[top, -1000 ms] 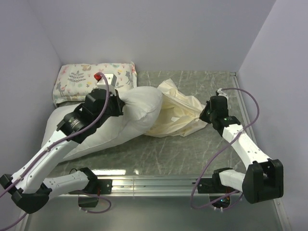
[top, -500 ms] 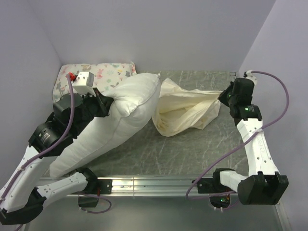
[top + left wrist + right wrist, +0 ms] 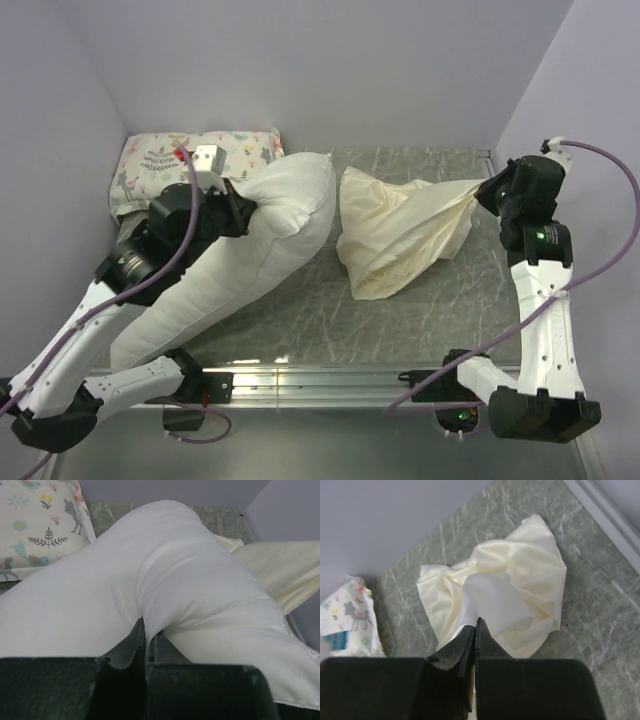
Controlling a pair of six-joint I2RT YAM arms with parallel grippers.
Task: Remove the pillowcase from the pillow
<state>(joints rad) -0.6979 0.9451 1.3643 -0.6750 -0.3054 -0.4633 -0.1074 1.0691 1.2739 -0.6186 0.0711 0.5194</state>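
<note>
The plain white pillow [image 3: 250,250] lies diagonally across the left half of the table, free of the cream pillowcase [image 3: 400,240]. My left gripper [image 3: 247,212] is shut on a pinch of the pillow's [image 3: 165,580] cloth near its far end. The pillowcase [image 3: 510,590] hangs stretched from my right gripper [image 3: 487,190], which is shut on one corner of it and lifted at the right, while its crumpled bulk rests on the table. A small gap separates pillow and case.
A small floral animal-print pillow [image 3: 160,165] lies in the far left corner against the wall. Lilac walls close in the table [image 3: 400,320] at the back and both sides. A metal rail [image 3: 320,378] runs along the near edge.
My right gripper has pulled the pillowcase right and up, clear off the pillow's end. My left gripper kept its pinch, swung left with the pillow, then came back a little to the right.
</note>
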